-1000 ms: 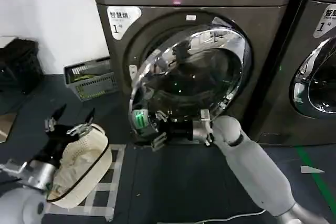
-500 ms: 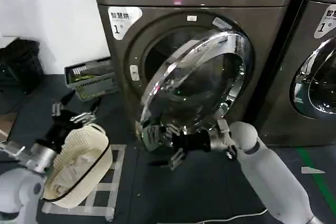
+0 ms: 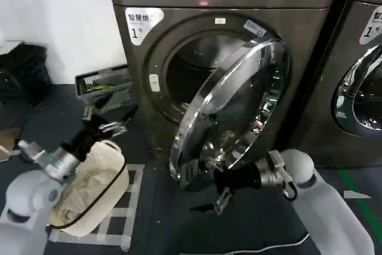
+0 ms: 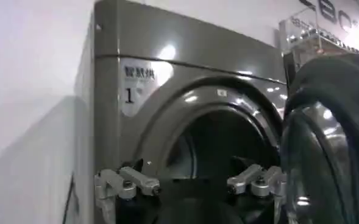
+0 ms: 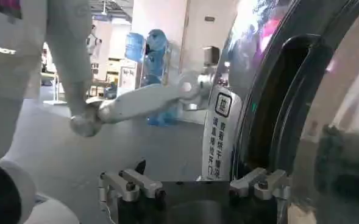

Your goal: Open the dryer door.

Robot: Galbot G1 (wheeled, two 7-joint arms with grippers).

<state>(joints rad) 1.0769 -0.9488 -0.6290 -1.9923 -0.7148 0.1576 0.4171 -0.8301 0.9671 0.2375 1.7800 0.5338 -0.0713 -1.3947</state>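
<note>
Head view: right gripper (image 3: pixel 200 192), jaws spread and empty, sits just under door (image 3: pixel 230 111)'s lower rim; left gripper (image 3: pixel 104 120) open, farther off

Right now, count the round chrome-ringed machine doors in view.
2. The dryer door hangs part-open on the nearer machine, with the right tool at its lower edge. The second door sits on the neighbouring machine at the head view's right edge, cut off there.

Dim, uneven indoor light falls from overhead, leaving the dark floor (image 3: pixel 197 231) murky. Bright glare streaks the chrome ring of the dryer door (image 3: pixel 230 108) (its glass stays nearly black). Both wrist views look soft, with blown-out white patches near their upper edges.
</note>
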